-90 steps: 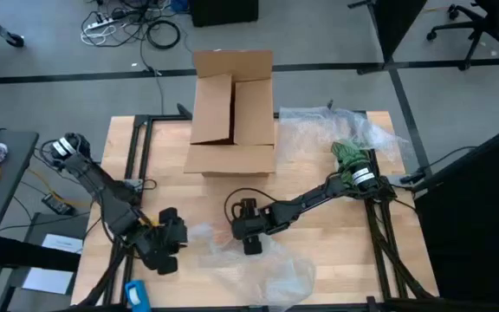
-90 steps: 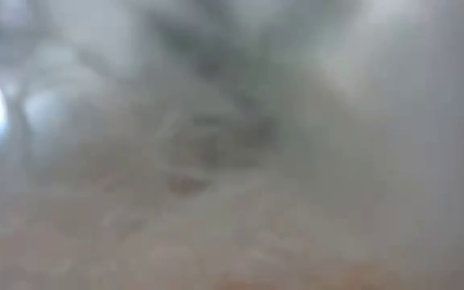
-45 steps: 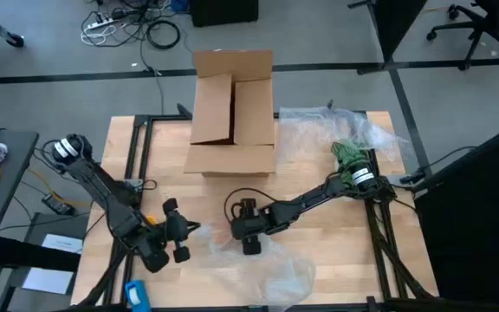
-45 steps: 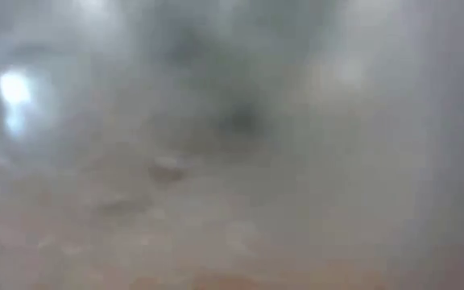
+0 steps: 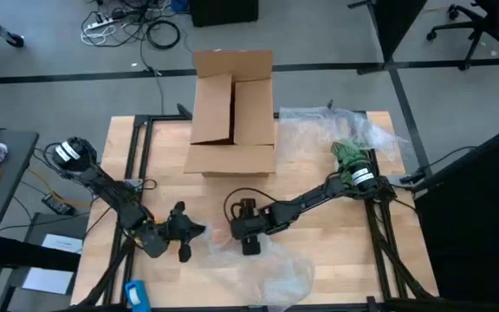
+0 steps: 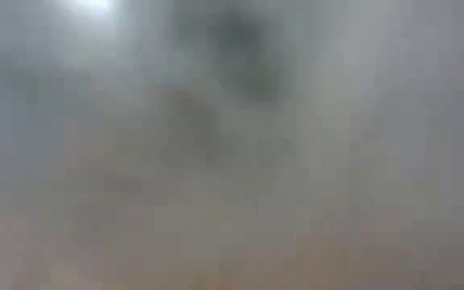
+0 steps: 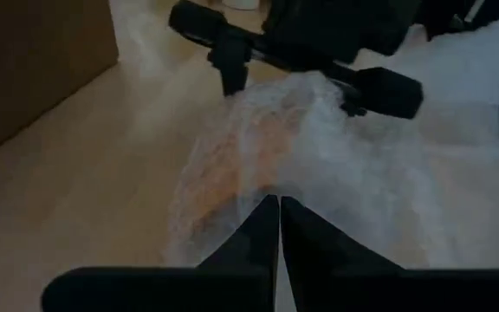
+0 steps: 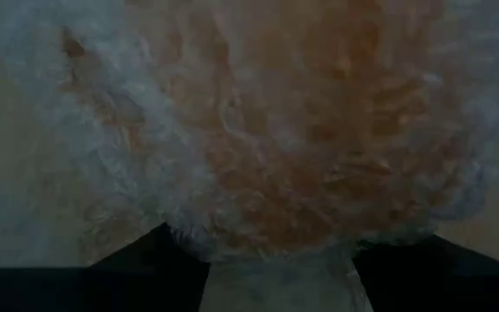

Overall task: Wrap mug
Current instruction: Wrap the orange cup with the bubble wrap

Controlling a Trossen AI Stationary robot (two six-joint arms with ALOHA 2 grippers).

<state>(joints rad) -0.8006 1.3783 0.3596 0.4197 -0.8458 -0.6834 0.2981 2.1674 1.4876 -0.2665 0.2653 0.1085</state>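
Left claw [image 5: 189, 232] low over the front part of the pale wooden tabletop [image 5: 319, 251], fingers pressed together on an edge of the crinkly clear plastic sheet [image 7: 319, 165], as the left wrist view shows. Right claw [image 5: 248, 238] just beside it toward the middle, resting on the same sheet [image 5: 267, 269]; whether open or closed, cannot tell. Small yellow-orange glossy mug [image 8: 319, 130] only seen as an orange glow through the bunched plastic, right in front of the right claw's two dark fingers [image 8: 145, 251]; same orange patch [image 7: 241, 165] under the film in the left wrist view. Brown cardboard box [image 5: 232, 108] with open flaps at the far side of the tabletop, well apart from both claws. More clear plastic [image 5: 345, 130] heaped at the far right corner. Low view fogged over, nothing legible.
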